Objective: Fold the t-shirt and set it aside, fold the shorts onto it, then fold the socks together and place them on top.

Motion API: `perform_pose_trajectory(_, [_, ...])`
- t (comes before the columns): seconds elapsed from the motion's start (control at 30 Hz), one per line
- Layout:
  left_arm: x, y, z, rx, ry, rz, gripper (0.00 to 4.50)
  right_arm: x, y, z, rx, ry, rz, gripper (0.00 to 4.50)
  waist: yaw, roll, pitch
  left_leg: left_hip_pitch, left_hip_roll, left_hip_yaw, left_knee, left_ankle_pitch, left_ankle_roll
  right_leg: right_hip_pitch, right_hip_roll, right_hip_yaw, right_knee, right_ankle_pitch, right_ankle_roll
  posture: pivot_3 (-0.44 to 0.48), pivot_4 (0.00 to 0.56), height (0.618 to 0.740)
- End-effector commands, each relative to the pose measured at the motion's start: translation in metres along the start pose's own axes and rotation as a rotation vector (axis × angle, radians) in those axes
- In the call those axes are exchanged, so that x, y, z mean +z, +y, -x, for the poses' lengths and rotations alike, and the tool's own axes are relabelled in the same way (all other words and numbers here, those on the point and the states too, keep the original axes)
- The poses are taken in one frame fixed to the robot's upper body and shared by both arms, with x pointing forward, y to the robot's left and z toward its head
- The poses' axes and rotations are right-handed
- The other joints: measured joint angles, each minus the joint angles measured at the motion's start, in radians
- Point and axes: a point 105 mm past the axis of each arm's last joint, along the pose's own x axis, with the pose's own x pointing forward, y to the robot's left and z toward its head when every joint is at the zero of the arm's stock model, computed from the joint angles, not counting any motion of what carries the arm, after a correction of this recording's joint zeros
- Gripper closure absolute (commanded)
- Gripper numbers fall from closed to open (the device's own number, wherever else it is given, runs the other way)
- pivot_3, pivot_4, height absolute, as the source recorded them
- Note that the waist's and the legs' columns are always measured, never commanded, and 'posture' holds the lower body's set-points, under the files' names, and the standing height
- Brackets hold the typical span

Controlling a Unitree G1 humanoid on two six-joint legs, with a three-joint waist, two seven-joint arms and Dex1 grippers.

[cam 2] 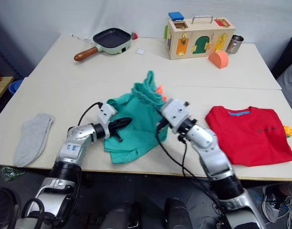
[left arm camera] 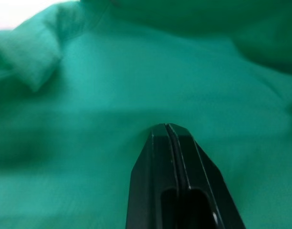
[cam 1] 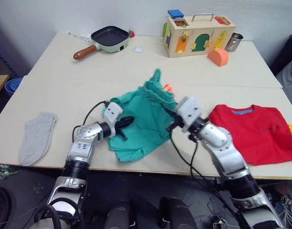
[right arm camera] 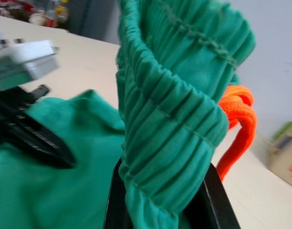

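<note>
Right gripper (right arm camera: pixel 160 200) clamps shorts (cam 1: pixel 141 124) waistband; left gripper (left arm camera: pixel 169 131) closed, seemingly empty.

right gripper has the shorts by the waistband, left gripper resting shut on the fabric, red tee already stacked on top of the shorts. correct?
Not quite. The t-shirt isn't on the shorts; the left eye view shows it flat on the table to their right, apart from them. The rest holds: the right gripper clamps the gathered waistband, and the left gripper is shut over the fabric.

Bare table (cam 1: pixel 88 76) behind shorts (cam 1: pixel 141 124)
</note>
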Motion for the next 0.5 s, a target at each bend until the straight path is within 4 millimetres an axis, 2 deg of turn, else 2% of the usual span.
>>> perform_pose_trajectory(0.03, [0.01,0.001,0.015,0.014,-0.026,-0.003,4.5,0.005,0.016,-0.008,0.046,-0.011,-0.001,4.49,0.007,0.0,0.0,0.0,0.0,0.0,0.0,0.0,0.0,0.0,0.0,0.0,0.0,0.0,0.0,0.0,0.15,0.74])
perform_pose_trajectory(0.17, [0.013,0.0,0.031,0.019,-0.042,0.007,4.5,-0.004,0.038,-0.021,0.123,0.037,-0.014,4.49,0.01,0.0,0.0,0.0,-0.001,-0.001,0.001,0.0,0.0,0.0,-0.001,0.0,0.0,0.0,0.0,0.0,0.15,0.74])
perform_pose_trajectory(0.23, [0.009,0.002,0.037,0.02,-0.034,0.008,4.5,-0.018,0.05,-0.024,0.173,0.1,-0.026,4.49,0.011,0.0,0.0,0.0,-0.001,-0.002,0.001,0.0,0.0,0.0,-0.001,0.0,0.0,0.0,0.0,0.0,0.15,0.74])
perform_pose_trajectory(0.3, [0.008,0.005,0.043,0.02,-0.031,0.004,4.5,-0.024,0.06,-0.023,0.235,0.117,-0.086,4.49,0.008,0.0,0.0,0.0,-0.001,-0.002,0.0,0.0,0.0,0.0,-0.001,0.0,0.0,0.0,0.0,0.0,0.15,0.74])
perform_pose_trajectory(0.37, [0.011,0.008,0.052,0.015,-0.042,-0.003,4.5,-0.018,0.066,-0.02,0.326,0.091,-0.151,3.92,0.008,0.0,0.0,0.0,-0.001,-0.002,0.0,0.0,-0.001,0.0,0.0,0.0,0.0,0.0,-0.001,0.0,0.15,0.74])
perform_pose_trajectory(0.4, [0.014,0.01,0.057,0.019,-0.052,0.005,4.5,-0.01,0.062,-0.02,0.342,0.045,-0.182,3.75,0.006,0.0,0.0,0.0,-0.001,-0.002,0.0,0.0,-0.001,0.0,0.0,0.0,0.0,0.0,-0.001,0.0,0.15,0.74])
perform_pose_trajectory(0.5, [0.018,0.013,0.067,0.009,-0.062,0.014,4.5,0.001,0.056,-0.018,0.388,-0.015,-0.282,2.74,0.006,0.0,0.0,0.0,0.0,-0.002,0.0,-0.001,-0.001,0.0,0.0,0.0,-0.001,0.0,-0.001,0.0,0.15,0.74])
